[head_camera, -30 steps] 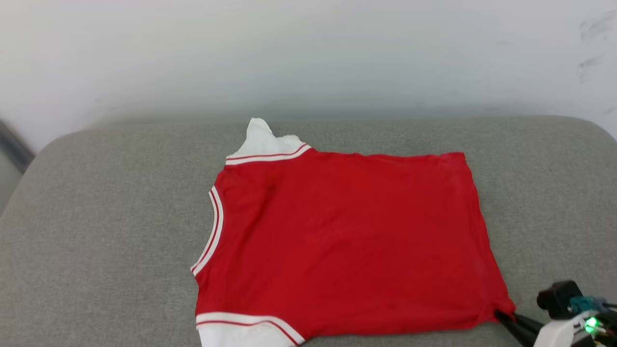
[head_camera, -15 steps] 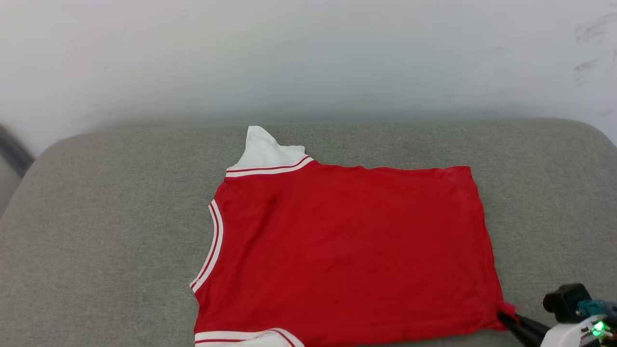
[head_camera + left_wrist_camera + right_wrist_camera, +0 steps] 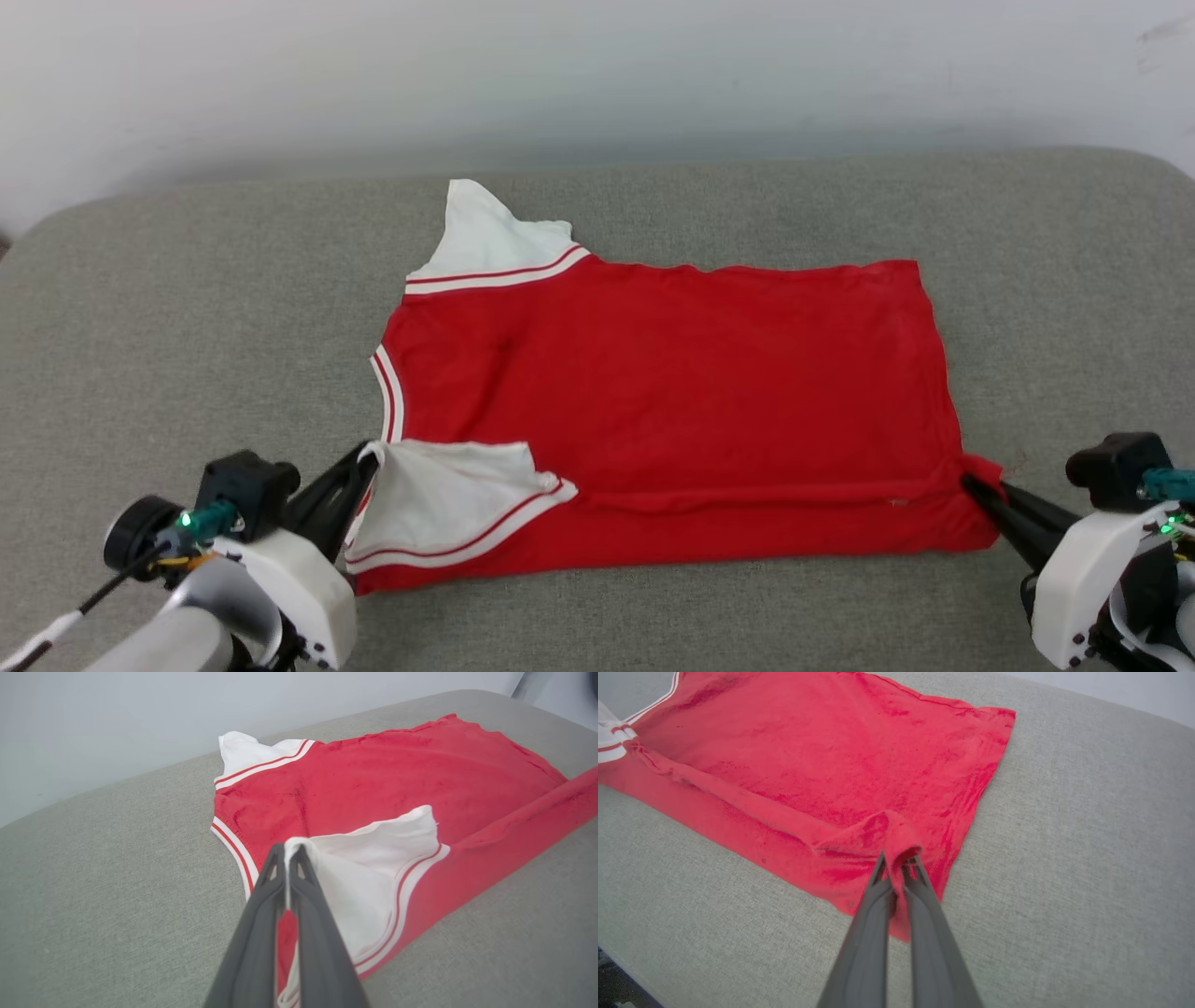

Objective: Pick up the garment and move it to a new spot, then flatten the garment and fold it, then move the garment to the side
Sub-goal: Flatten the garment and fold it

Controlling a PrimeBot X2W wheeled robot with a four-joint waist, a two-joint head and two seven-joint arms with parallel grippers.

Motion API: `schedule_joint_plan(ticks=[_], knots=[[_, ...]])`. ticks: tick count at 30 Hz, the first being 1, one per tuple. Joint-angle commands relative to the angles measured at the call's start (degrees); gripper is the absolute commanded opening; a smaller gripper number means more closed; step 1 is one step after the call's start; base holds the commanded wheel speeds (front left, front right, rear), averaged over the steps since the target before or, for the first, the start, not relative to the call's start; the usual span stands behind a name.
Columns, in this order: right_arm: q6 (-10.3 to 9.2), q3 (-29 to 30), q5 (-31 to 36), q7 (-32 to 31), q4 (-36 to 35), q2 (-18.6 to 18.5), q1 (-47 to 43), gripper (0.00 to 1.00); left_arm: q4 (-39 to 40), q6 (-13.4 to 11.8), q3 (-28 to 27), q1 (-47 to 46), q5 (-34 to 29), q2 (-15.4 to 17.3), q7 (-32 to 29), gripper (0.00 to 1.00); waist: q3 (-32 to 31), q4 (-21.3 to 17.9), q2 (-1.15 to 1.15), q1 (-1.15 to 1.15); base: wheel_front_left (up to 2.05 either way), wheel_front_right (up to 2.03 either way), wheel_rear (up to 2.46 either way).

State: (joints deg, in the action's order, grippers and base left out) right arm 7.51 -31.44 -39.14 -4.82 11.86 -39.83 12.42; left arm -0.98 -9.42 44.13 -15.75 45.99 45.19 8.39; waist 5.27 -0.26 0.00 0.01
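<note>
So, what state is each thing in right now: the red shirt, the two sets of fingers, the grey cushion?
garment: mostly flat on the cushion, near edge raised into a fold.
left gripper: fingers shut on the near white sleeve.
right gripper: fingers shut on the near red hem corner.
cushion: grey, bearing the garment.

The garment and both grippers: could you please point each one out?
garment (image 3: 672,373), head view, middle of the red body.
left gripper (image 3: 288,851), left wrist view, fingertips pinching the white sleeve.
right gripper (image 3: 899,862), right wrist view, fingertips pinching the red hem corner.
</note>
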Motion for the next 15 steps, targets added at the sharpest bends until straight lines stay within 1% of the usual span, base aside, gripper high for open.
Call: schedule_joint_plan(ticks=[1, 8, 15], knots=[[-0.04, 1.3, 0.5, -0.6, -0.5, 0.7, 1.4, 0.0, -1.2, 0.9, -0.4, -2.8, -0.6, -0.4, -0.4, 0.0, 2.5, -0.6, 0.0, -0.01, 0.0, 0.0, 0.0], [-0.04, 3.5, 1.5, -2.7, -0.2, 2.0, 5.6, 0.0, -7.6, 4.2, -0.8, -11.1, -2.1, -2.2, -1.1, 0.0, 7.8, -1.0, 0.0, -0.01, 0.0, 0.0, 0.0], [-0.04, 1.9, 2.5, -4.6, 2.9, 3.4, 10.9, 0.0, -16.2, 7.6, 0.5, -16.9, -3.6, -5.1, -1.1, 0.0, 13.1, -0.9, 0.0, -0.01, 0.0, 0.0, 0.0]])
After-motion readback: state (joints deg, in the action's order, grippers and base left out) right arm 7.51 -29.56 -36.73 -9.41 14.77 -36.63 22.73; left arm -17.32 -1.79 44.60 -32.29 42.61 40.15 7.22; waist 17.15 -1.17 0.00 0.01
